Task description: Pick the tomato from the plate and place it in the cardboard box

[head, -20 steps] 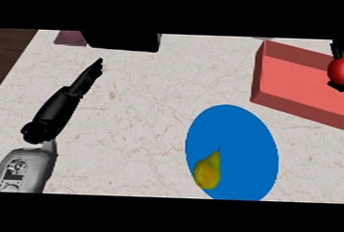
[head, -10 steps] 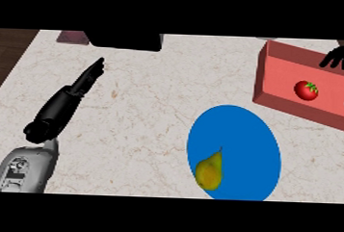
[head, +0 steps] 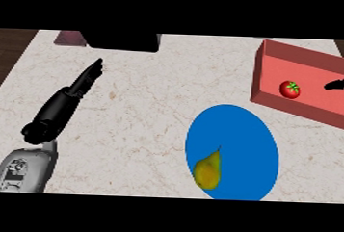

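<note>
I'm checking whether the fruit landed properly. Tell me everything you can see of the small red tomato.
The small red tomato is round, glossy-looking, with a green stem cap facing up. It lies inside the reddish cardboard box, near its left wall, on the box floor. Nothing holds it; the right hand shows apart from it at the right edge.

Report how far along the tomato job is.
Done: the tomato lies inside the cardboard box, off the blue plate, where only a pear lies. In hand: nothing; the right hand shows at the view's right edge over the box, apart from the tomato. The left hand lies open over the counter. Left: apparently nothing but pulling the right hand away.
</note>
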Available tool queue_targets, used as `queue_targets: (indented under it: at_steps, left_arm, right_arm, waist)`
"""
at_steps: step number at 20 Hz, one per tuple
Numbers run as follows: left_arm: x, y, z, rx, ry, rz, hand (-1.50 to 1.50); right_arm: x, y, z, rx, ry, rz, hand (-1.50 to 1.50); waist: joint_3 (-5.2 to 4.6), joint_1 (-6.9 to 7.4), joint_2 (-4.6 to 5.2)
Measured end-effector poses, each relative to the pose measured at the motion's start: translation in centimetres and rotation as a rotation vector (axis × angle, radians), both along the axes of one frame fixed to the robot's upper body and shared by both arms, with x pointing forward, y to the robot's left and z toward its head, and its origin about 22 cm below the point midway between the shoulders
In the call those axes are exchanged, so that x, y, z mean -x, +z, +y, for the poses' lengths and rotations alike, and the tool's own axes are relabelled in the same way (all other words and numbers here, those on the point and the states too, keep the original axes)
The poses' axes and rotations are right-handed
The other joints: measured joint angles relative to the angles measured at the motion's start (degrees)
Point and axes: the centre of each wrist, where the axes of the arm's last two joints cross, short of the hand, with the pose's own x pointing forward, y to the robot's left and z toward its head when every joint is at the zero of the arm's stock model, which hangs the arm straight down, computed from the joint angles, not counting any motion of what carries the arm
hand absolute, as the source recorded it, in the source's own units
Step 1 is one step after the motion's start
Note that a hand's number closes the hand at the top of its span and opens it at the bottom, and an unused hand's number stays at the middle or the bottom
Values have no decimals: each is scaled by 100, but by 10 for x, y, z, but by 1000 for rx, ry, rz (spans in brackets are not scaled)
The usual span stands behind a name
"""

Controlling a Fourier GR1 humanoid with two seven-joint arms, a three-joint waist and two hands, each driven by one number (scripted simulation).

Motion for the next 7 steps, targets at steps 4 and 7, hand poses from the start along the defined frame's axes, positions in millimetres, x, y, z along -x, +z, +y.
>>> queue_targets:
  at_steps: [4, 7]
  left_arm:
    - [-1, 0, -2, 1, -2, -2, 0]
    - [-2, 1, -4, -1, -9, -7, 0]
  right_arm:
    - [4, 3, -12, -255, -91, 58, -150]
    - [10, 10, -25, -379, -145, 89, -150]
  waist:
    - [-2, 24, 35]
    - [-1, 67, 66]
